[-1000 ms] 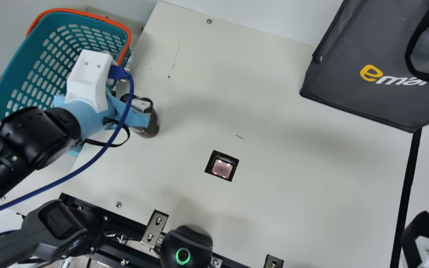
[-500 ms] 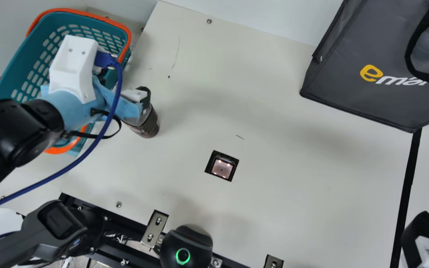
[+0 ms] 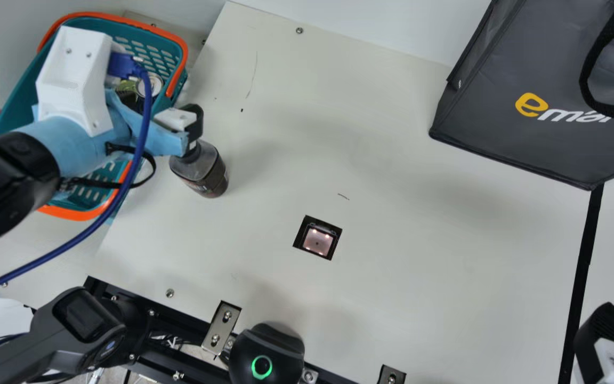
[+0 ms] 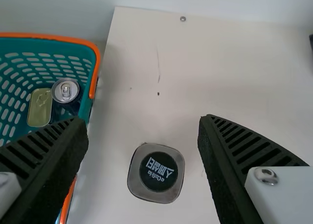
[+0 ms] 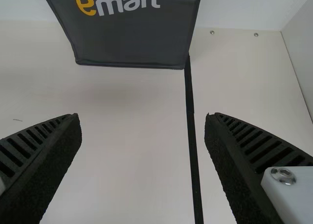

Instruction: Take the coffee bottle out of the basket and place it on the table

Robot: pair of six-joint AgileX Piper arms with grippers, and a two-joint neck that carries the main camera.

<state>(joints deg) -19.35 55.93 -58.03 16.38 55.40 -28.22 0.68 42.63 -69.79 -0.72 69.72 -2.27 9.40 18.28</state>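
My left gripper [image 3: 187, 125] is above and beside the coffee bottle in the main view, one black finger overlapping the bottle's cap. The coffee bottle [image 3: 205, 173] stands upright on the table [image 3: 392, 176], just right of the basket [image 3: 181, 80]. From the left wrist view, the black-capped bottle [image 4: 157, 174] lies between the spread fingers of my left gripper [image 4: 143, 131], touching neither. My right gripper [image 3: 608, 341] shows in part at the main view's lower right corner; in the right wrist view the right gripper [image 5: 143, 126] is open over bare table.
A can [image 4: 65, 90] and a flat gold tin [image 4: 40, 107] are inside the teal basket. The dark shopping bag [image 3: 531, 64] stands at the back right. A square black-framed opening [image 3: 317, 238] is set into the table near the middle.
My left gripper has risen off the bottle and shifted toward the basket, up and left in the main view. More of the bottle shows, standing in the same spot. The right arm kept still.
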